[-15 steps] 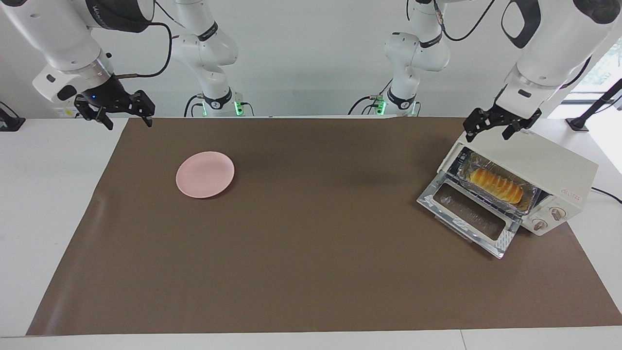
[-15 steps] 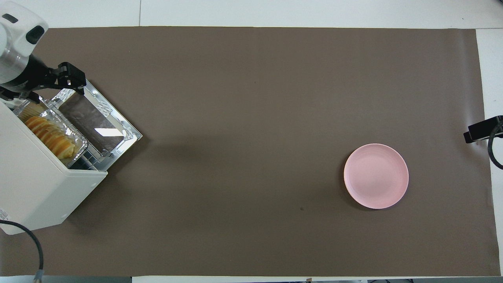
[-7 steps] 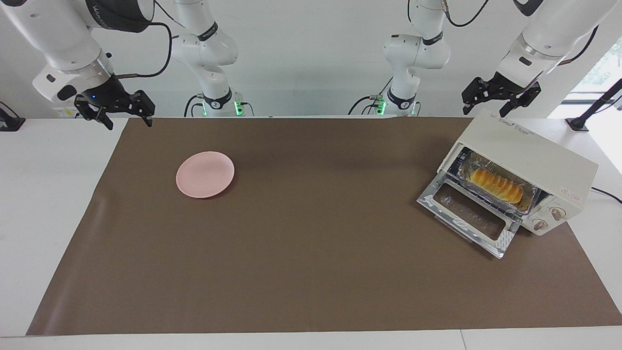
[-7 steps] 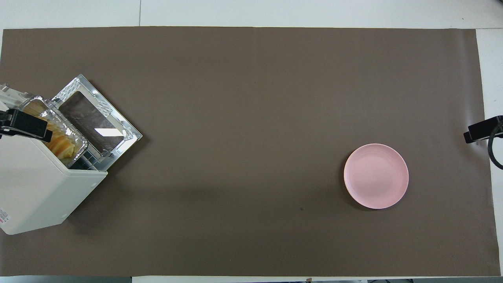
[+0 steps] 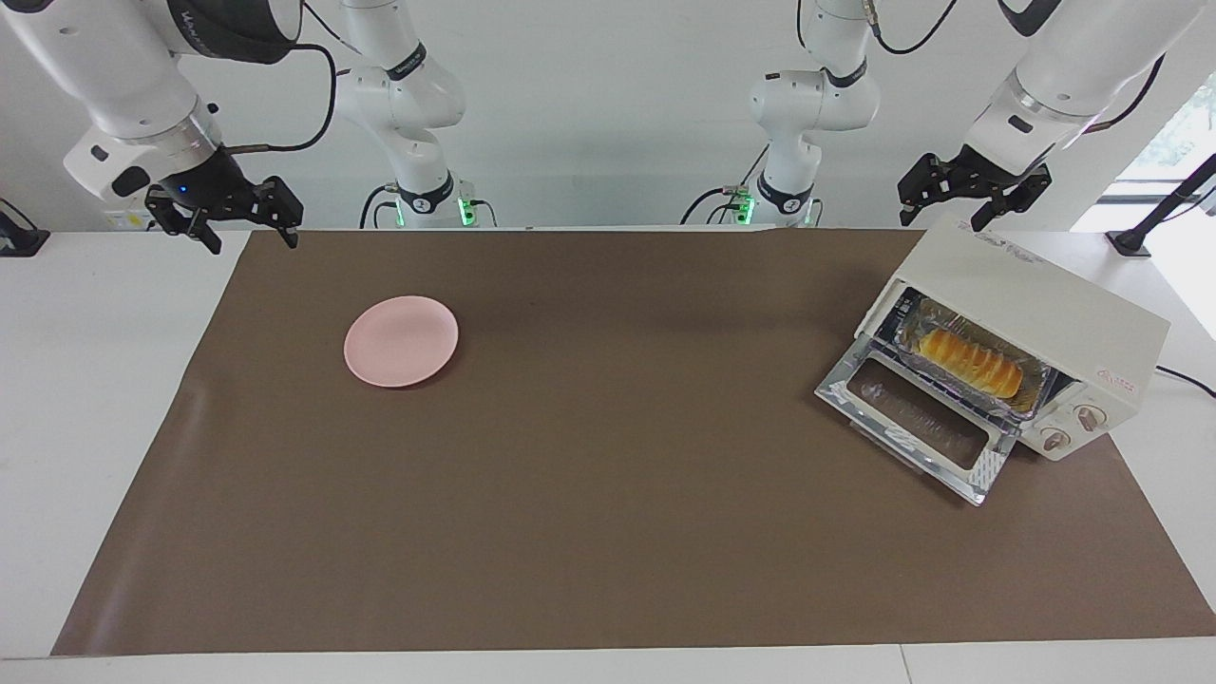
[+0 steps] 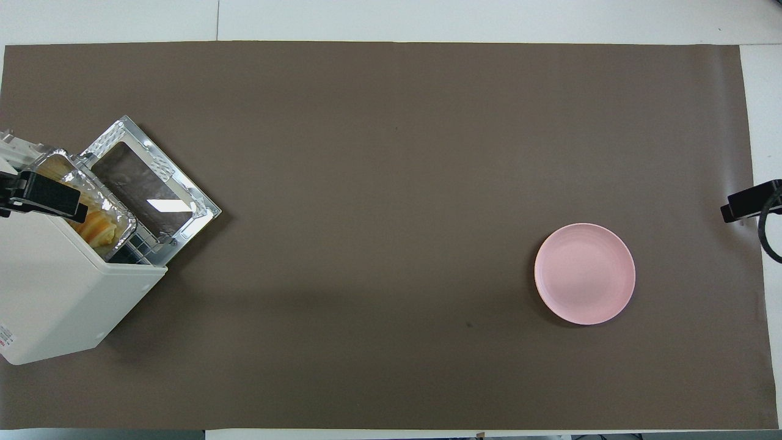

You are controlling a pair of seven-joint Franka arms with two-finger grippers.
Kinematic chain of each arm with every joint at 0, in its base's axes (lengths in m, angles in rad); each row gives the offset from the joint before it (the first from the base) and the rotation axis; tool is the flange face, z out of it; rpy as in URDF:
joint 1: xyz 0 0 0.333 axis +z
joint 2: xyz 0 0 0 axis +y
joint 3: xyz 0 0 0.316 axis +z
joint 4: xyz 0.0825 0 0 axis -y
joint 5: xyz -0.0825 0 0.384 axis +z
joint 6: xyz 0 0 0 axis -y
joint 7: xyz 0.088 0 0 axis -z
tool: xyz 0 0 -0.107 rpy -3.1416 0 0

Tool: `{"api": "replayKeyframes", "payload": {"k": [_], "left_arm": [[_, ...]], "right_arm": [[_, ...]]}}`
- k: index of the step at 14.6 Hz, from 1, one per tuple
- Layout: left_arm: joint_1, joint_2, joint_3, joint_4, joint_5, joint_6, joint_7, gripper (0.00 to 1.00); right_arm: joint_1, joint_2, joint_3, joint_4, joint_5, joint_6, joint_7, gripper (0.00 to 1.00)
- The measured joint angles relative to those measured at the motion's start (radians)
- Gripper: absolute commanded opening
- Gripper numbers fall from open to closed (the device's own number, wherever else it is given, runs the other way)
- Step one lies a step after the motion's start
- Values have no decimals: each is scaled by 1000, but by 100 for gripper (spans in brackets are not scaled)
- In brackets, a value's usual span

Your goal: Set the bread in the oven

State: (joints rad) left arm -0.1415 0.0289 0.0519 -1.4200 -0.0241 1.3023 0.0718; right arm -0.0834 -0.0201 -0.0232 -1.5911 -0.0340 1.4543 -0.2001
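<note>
The cream-white oven (image 5: 1045,318) stands at the left arm's end of the table with its glass door (image 5: 917,427) dropped open onto the mat. The ridged golden bread (image 5: 971,363) lies in a silver foil tray (image 5: 1035,394) inside the oven's mouth. In the overhead view part of the bread (image 6: 98,225) shows at the oven (image 6: 61,293) opening. My left gripper (image 5: 948,217) hangs open and empty in the air above the oven's top. My right gripper (image 5: 253,243) waits, open and empty, over the mat's edge at the right arm's end.
A pink plate (image 5: 401,340) sits bare on the brown mat (image 5: 608,494) toward the right arm's end, also seen in the overhead view as the plate (image 6: 584,273). A black cable (image 5: 1187,378) runs from the oven along the white table.
My left gripper has risen from just over the oven's top corner and drawn back toward the robots, still open. The bread, oven, plate and right arm have not moved.
</note>
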Motion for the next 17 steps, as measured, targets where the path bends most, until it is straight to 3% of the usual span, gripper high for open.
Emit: {"api": "replayKeyframes", "payload": {"k": [6,13,17], "left_arm": [[5,-6,-39,-19,0,0,-34,100],[12,-67,-46,-189,2,105,-36,100],[33,-96,-46,-224,2,125,-36,100]], "right_arm": [[0,0,0,0,0,0,0,100],[0,0,0,0,0,0,0,100],[0,0,0,0,0,0,0,100]]}}
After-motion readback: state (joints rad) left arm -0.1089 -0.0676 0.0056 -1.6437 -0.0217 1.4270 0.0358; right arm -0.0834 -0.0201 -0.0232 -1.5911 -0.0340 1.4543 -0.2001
